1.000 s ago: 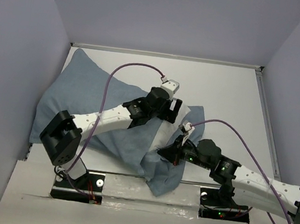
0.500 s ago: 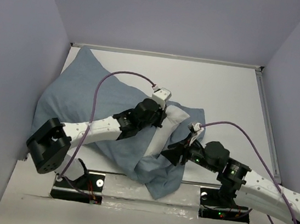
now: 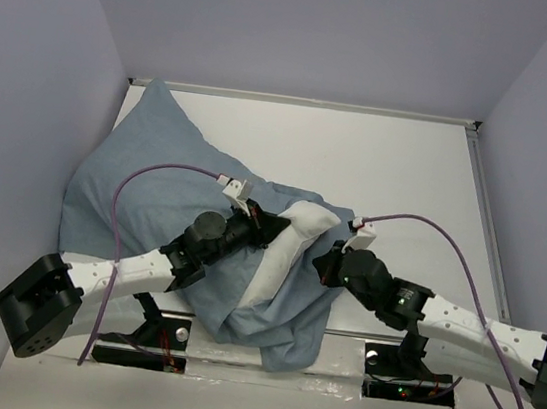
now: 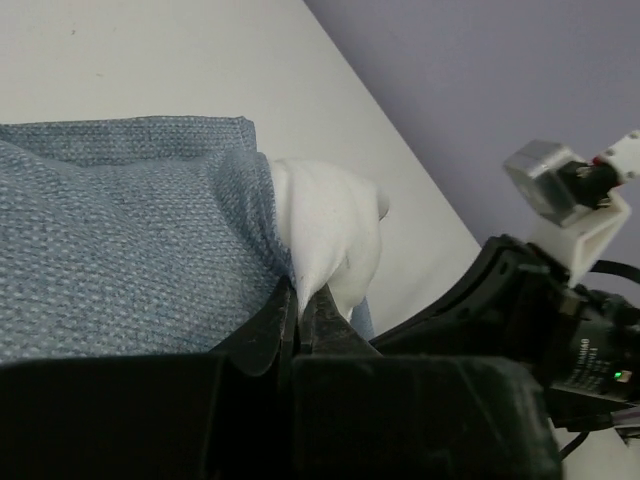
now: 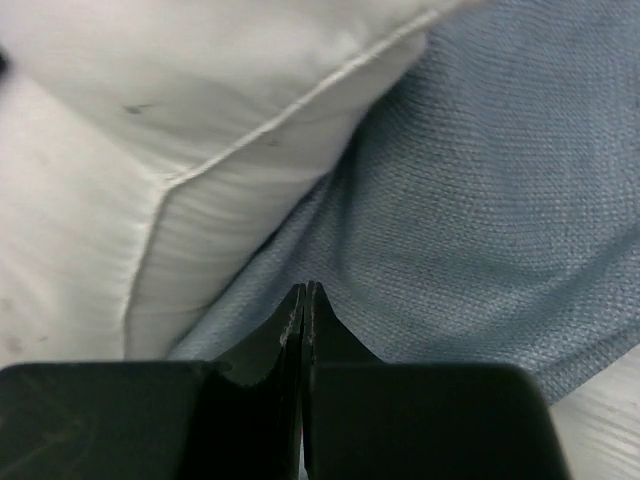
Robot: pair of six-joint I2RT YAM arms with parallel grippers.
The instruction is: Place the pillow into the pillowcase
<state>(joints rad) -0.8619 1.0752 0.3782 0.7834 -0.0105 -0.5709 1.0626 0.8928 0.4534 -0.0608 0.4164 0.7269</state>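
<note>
- Large plain white soft rectangular stuffed pillow (image 3: 297,236): lies on the white table (image 3: 399,171) just toward 6 o'clock of its centre. Most of it sits inside the case; one bare end shows as a slanted white strip.
- Large dusty blue-grey cloth pillowcase (image 3: 156,179): spreads from the table centre out to 9 and 10 o'clock. Its open edge is bunched around the pillow, and a loose fold hangs toward 6 o'clock.
- Left gripper (image 4: 298,302): meets the pillow from 8 o'clock. The jaws are pressed together where the blue hem meets the white corner. Whether cloth is caught between them cannot be told.
- Right gripper (image 5: 305,296): meets the pillow from 4 o'clock. The jaws are together with nothing visible between them. The tips rest against the blue cloth, with the pillow's seamed white edge just at 10 o'clock of them.
</note>
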